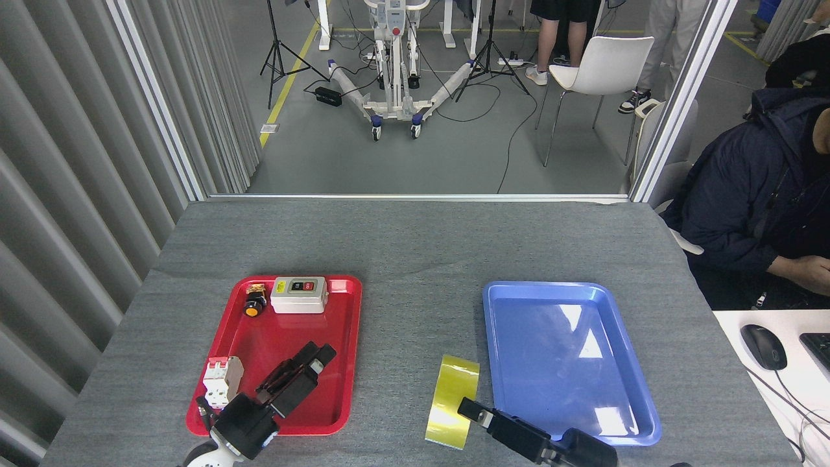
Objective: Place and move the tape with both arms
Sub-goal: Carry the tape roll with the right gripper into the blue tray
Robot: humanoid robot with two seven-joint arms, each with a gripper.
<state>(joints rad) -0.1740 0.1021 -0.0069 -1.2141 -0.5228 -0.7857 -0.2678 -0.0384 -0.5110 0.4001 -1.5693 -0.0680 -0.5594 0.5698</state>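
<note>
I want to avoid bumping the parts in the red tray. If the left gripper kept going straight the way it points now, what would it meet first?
The left gripper points up-right over the red tray. Bare tray floor lies ahead, then the tray's right rim. The switch box sits left of that line, though depth is uncertain.

- The left black multi-finger gripper [312, 355] reaches up over the near part of the shallow red plastic tray [347, 305], its jaws close together with nothing between them.
- The right black gripper [468, 408] lies well right of that tray, holding the roll of glossy yellow tape [454, 395] upright.
</note>
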